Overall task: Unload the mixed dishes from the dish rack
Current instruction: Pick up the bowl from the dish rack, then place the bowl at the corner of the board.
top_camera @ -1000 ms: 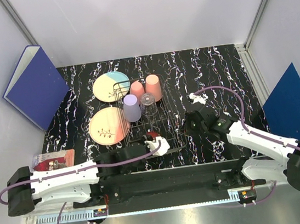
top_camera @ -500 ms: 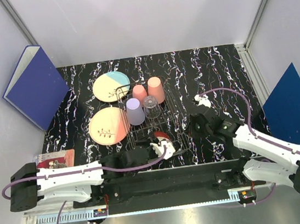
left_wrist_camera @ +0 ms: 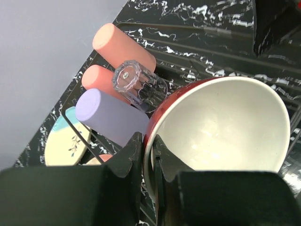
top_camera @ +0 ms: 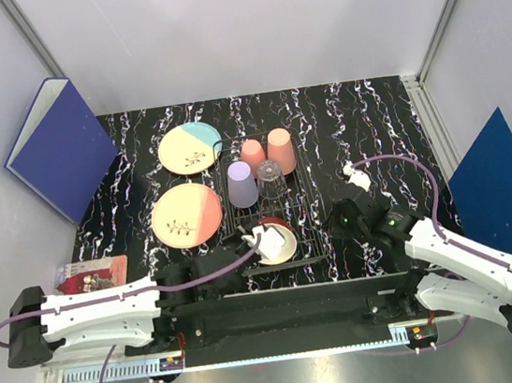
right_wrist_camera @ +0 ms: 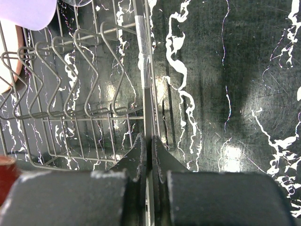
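**Left arm is gripping red bowl while right arm is clamping the rack**

The left gripper (left_wrist_camera: pixel 146 147) is pinching the rim of the red bowl (left_wrist_camera: pixel 221 127). One finger is pressing on the red outside and the other on the cream inside. The bowl is at the end of the dish rack (top_camera: pixel 307 205) closest to the table's (top_camera: pixel 369 120) near edge. It is tilting, with its cream inside facing upward, and whether it is touching the wires cannot be told.

The right gripper (right_wrist_camera: pixel 149 149) is squeezing its fingers together on the thin rim wire along the rack's right side, toward the rack's near end. The rack is sitting mid-table, its length running from the near edge toward the far edge.

Four vessels are standing upside down in the rack's far half. The lavender cup (top_camera: pixel 241 184) and the clear glass (top_camera: pixel 271 182) are standing side by side. Behind them, toward the far edge, a salmon-pink cup (top_camera: pixel 252 154) is standing next to a second salmon-pink cup (top_camera: pixel 280 149).

Two plates are lying flat on the table just beside the rack, on its left. The blue-and-cream plate (top_camera: pixel 190 148) is lying toward the far edge and the salmon-pink plate (top_camera: pixel 186 215) closer to the near edge.

A blue binder (top_camera: pixel 61 146) is leaning beyond the left edge, and another binder (top_camera: pixel 500 183) is lying beyond the right edge.
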